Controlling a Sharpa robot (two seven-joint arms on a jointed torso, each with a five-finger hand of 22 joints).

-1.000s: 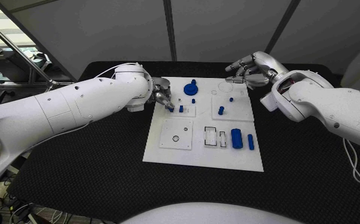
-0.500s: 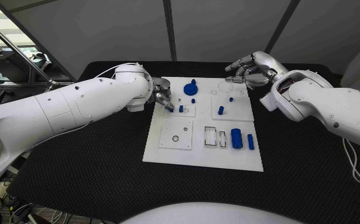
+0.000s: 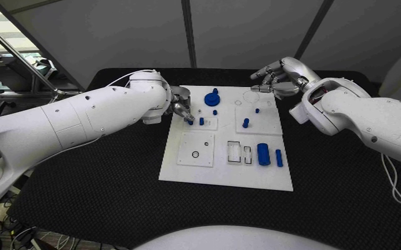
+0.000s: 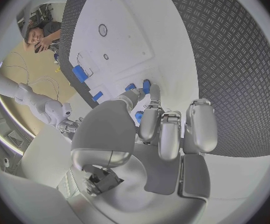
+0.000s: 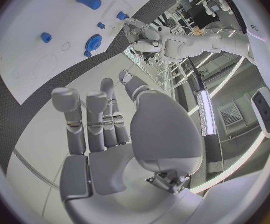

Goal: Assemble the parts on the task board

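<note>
At the task board (image 3: pixel 188 169) on the bench, the left hand (image 3: pixel 181 109) is lowered, fingers (image 4: pixel 152 97) closed around a small blue peg (image 3: pixel 190 122) (judged light, rigid, slippery; best pinched by its sides). The right hand (image 3: pixel 278 80) is held empty, fingers loosely curled.

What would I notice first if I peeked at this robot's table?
Probably the white task board in the middle of the black table, dotted with small blue parts like the gear near its far edge. Next, the left hand with its fingertips down at a small blue peg, while the right hand hovers by the board's far right corner.
</note>
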